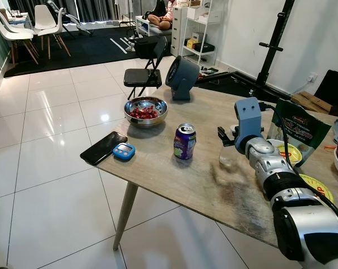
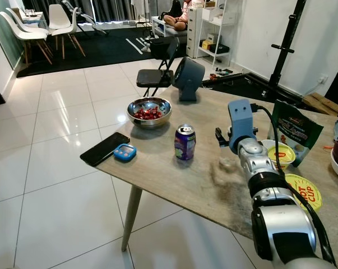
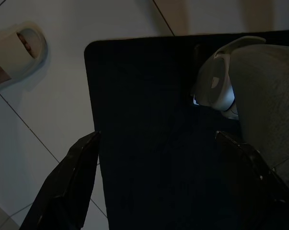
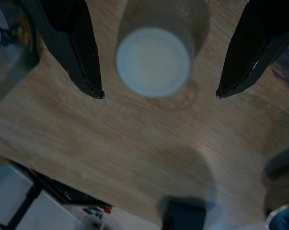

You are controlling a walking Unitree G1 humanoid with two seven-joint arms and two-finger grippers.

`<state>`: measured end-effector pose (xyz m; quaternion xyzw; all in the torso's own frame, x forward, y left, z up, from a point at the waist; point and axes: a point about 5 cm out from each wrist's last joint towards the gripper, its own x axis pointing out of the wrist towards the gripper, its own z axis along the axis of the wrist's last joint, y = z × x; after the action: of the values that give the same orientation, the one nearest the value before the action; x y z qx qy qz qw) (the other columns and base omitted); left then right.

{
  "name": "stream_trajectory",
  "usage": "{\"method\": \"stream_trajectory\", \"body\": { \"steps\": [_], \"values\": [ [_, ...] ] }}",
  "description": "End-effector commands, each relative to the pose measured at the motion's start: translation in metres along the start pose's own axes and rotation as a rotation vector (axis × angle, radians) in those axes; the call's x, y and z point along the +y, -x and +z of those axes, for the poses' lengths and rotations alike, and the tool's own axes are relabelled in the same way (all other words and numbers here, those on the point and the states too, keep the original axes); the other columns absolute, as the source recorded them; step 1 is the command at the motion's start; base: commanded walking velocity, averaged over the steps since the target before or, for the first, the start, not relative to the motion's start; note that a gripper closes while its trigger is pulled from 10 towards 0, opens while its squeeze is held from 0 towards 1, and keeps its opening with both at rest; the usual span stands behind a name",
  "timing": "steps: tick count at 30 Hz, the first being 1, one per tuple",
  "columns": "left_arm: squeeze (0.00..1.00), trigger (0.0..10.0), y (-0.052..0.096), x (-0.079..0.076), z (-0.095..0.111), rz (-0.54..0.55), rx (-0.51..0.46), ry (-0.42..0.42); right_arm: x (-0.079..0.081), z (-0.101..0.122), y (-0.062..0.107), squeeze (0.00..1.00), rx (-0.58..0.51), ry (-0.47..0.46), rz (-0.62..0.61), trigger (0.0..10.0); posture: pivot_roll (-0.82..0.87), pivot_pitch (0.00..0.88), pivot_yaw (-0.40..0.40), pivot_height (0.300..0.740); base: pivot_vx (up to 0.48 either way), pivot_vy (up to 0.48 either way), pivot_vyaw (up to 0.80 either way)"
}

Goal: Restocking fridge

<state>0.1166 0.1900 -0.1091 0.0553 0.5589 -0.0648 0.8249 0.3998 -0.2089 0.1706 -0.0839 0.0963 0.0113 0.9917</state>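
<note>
On the wooden tabletop [image 1: 174,179]: steel bowl [image 1: 146,111] of red pieces near the far edge, then purple can [image 1: 184,141] upright mid-table. Right end effector [image 4: 158,93] level with the upper part of a white-capped clear bottle [image 4: 154,60], fingers spread on either side, untouching. Left end effector [image 3: 158,182] hanging low over floor, fingers parted, nothing held.

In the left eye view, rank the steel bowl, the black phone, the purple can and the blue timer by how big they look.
1. steel bowl
2. black phone
3. purple can
4. blue timer

Bowl and phone look close in extent; the bowl sits farther away, so its lead seems safe.
</note>
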Motion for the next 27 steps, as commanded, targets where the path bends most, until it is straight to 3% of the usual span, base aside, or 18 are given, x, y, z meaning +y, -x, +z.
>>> {"method": "stream_trajectory", "body": {
  "steps": [1, 8, 22, 23, 24, 27],
  "values": [
    [0.00, 10.0, -0.0002, -0.0074, -0.0063, -0.022, 0.020, -0.010, -0.0049, 0.0022, -0.0003, 0.00, 0.011, -0.029, -0.024, 10.0, -0.01, 0.000, -0.035, 0.740, 0.000, 0.000, 0.00],
    [0.00, 10.0, -0.0003, -0.0079, -0.0066, -0.024, 0.021, -0.014, -0.0056, -0.0043, 0.0001, 0.00, 0.037, -0.108, -0.031, 10.0, -0.01, 0.000, -0.036, 0.740, 0.000, 0.000, 0.00],
    [0.00, 10.0, -0.0002, -0.0081, -0.0069, -0.026, 0.023, -0.032, -0.0015, -0.0031, -0.0005, 0.00, 0.021, -0.135, 0.002, 10.0, -0.01, 0.000, -0.036, 0.740, 0.000, 0.000, 0.00],
    [0.00, 10.0, -0.0002, -0.0081, -0.0068, -0.026, 0.023, -0.032, -0.0008, -0.0032, -0.0005, 0.00, 0.020, -0.136, 0.009, 6.3, -0.01, 0.000, -0.036, 0.740, 0.000, 0.000, 0.00],
    [0.00, 10.0, -0.0002, -0.0081, -0.0068, -0.026, 0.022, -0.033, -0.0003, -0.0032, -0.0005, 0.00, 0.017, -0.138, 0.012, 0.0, 0.00, 0.000, -0.036, 0.740, 0.000, 0.000, 0.00],
    [0.00, 10.0, -0.0002, -0.0079, -0.0067, -0.026, 0.023, -0.034, 0.0002, -0.0032, -0.0005, 0.00, 0.014, -0.138, 0.016, 0.0, 0.00, 0.000, -0.036, 0.740, 0.000, 0.000, 0.00]
  ]
}}
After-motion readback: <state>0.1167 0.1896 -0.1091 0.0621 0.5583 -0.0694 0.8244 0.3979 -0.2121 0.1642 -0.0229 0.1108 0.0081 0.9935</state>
